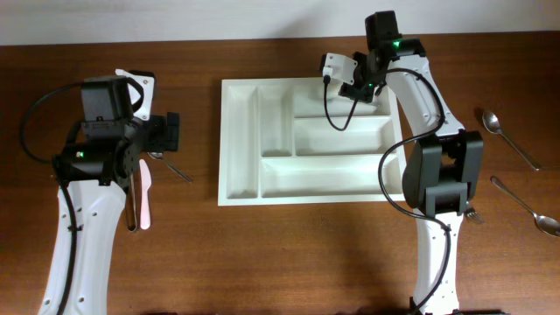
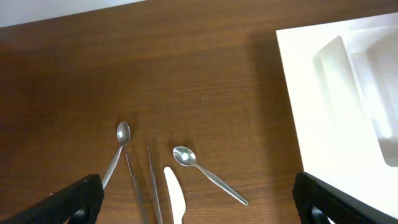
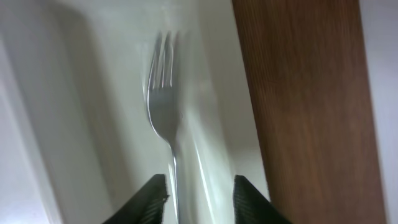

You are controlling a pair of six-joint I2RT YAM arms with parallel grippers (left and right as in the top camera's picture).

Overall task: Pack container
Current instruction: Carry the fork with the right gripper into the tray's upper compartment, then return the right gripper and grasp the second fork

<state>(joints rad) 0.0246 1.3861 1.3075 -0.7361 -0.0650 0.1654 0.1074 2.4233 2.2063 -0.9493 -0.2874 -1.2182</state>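
Nearest the robot, on the brown wooden table (image 1: pixel 201 254), the left arm's cutlery lies in a loose row under the left gripper (image 2: pixel 196 198), whose fingers (image 2: pixel 74 199) stand wide apart and hold nothing. From that wrist's view, left to right, are a long-handled silver metal spoon (image 2: pixel 117 155), two thin grey metal sticks (image 2: pixel 140 183), a white plastic knife (image 2: pixel 175 199) and a small silver teaspoon (image 2: pixel 211 177). All are close together but separate.

At mid-table sits the large white rectangular plastic cutlery tray (image 1: pixel 324 175), flat between the two arms, with its two narrow compartments on the left side and its three long ones on the right. To its right, well apart from it, lie two silver spoons (image 1: pixel 512 144), (image 1: pixel 525 206).

Farthest back, the right gripper (image 3: pixel 199 199) hangs over the tray's far long compartment. A silver metal fork (image 3: pixel 163 106) points tines away, its handle running between the slightly parted fingers (image 3: pixel 152 199). They do not clamp it.
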